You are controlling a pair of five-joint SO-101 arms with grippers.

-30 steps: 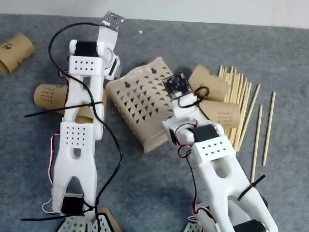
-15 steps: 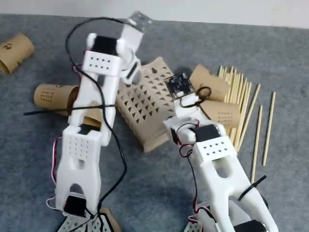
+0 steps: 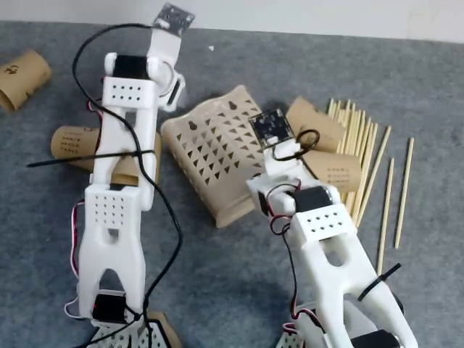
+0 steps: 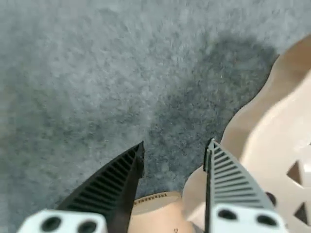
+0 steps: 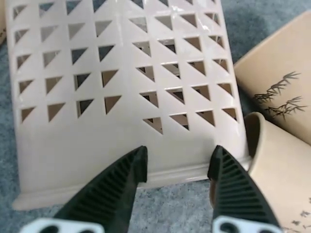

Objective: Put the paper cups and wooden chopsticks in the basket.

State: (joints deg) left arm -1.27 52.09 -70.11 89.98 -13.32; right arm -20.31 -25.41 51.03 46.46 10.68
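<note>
While, from above, the tipped basket (image 3: 210, 159) lies with paper cups (image 3: 72, 143) on both sides and wooden chopsticks (image 3: 359, 148) on my right, my left gripper (image 4: 175, 148) hangs spread by its rim, my right gripper (image 5: 180, 153) spread over its wall beside a cup (image 5: 277, 160): light, crushable, I'd pinch the lip gently.

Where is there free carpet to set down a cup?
Free: the carpet between the left arm and right arm, on the near side of the basket; also the strip beyond the chopsticks. Crowded: right of the basket, where paper cups lie beside the chopsticks.
</note>
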